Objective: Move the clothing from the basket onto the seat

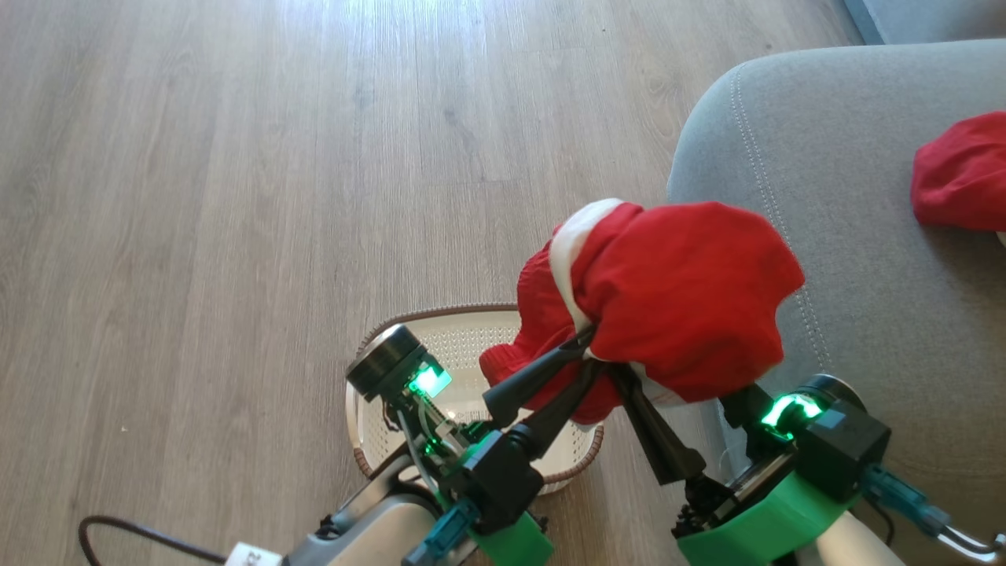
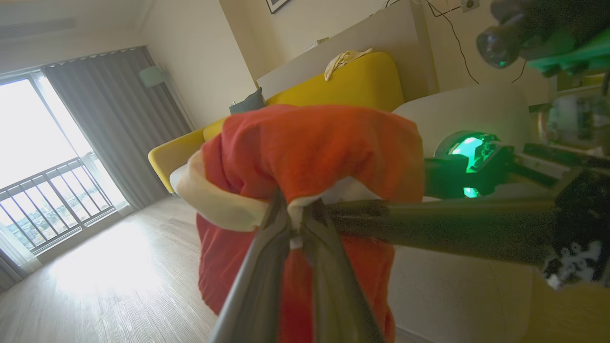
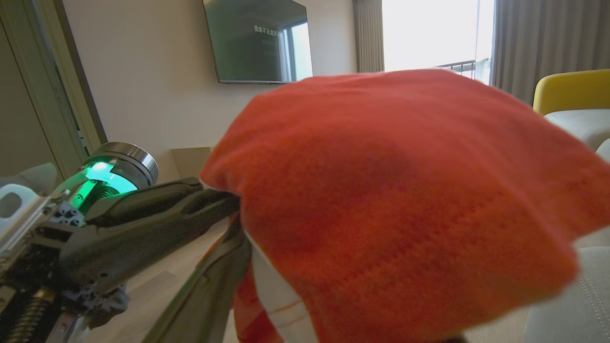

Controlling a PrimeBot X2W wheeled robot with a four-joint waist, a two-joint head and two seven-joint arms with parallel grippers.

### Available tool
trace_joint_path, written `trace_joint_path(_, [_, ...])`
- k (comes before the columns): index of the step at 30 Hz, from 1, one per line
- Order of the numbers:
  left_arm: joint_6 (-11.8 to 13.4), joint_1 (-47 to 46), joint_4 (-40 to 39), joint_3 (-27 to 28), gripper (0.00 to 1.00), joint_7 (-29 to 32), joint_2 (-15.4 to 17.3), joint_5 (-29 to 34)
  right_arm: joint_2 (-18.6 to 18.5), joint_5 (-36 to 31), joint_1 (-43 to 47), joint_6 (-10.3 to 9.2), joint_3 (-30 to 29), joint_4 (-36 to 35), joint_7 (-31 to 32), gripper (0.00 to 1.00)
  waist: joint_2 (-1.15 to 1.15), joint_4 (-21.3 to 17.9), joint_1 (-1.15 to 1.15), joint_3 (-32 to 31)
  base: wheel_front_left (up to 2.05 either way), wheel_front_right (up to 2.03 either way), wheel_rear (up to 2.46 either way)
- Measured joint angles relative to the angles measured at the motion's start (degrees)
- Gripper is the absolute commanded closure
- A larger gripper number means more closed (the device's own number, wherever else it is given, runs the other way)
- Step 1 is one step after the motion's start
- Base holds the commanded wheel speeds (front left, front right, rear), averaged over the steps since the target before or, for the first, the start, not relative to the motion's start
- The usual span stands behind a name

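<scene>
Mid-frame, above the basket's point(image 1: 440, 330) right end and beside the grey seat point(image 1: 864, 236), the white-banded red garment point(image 1: 684, 275) hangs soft and light from the left claw point(image 1: 593, 350), pinched shut on a bunched fold, the right claw point(image 1: 680, 385) spread wide beneath its drape.

Daylight came from the window point(image 2: 43, 143), which was blown out to white in both wrist views and threw a glare patch on the floor point(image 2: 105, 267). The head view was sharp and evenly lit. The red garment point(image 3: 405, 205) lay soft-focused near the lenses; wrist-view edges bowed.
</scene>
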Motion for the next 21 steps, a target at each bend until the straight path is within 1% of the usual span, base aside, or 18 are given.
trace_joint_path(5, [1.0,-0.3,0.0,-1.2,1.0,0.0,0.1,-0.4,0.5,-0.3,0.0,-0.01,0.7,0.4,0.0,0.0,0.0,0.2,0.0,-0.2,0.0,0.0,0.0])
trace_joint_path(10, [1.1,-0.7,-0.2,-2.5,1.0,0.0,0.1,-0.9,0.5,-0.8,-0.2,-0.01,1.0,0.4,0.0,0.0,0.0,0.4,0.0,-0.3,0.0,0.0,0.0])
trace_joint_path(11, [1.2,-0.9,-0.2,-2.7,1.0,0.0,0.1,-0.9,0.6,-0.8,-0.2,-0.01,1.1,0.4,0.0,0.12,0.0,0.5,0.0,-0.3,0.0,0.0,0.0])
trace_joint_path(12, [1.2,-1.0,-0.2,-3.0,1.0,0.0,0.1,-0.9,0.6,-0.8,-0.2,-0.01,1.2,0.4,0.0,0.76,0.0,0.5,0.0,-0.4,0.0,0.0,0.0])
trace_joint_path(13, [1.2,-1.2,-0.2,-3.2,1.0,0.0,0.1,-0.9,0.6,-0.8,-0.2,-0.01,1.2,0.4,0.0,1.0,0.0,0.6,0.0,-0.4,0.0,0.0,0.0])
trace_joint_path(21, [2.0,-1.2,-0.2,-3.7,1.0,0.0,0.1,-1.5,0.9,-0.8,-0.2,0.0,1.2,0.5,0.0,1.0,0.0,0.6,0.0,-0.5,0.0,0.0,0.0])
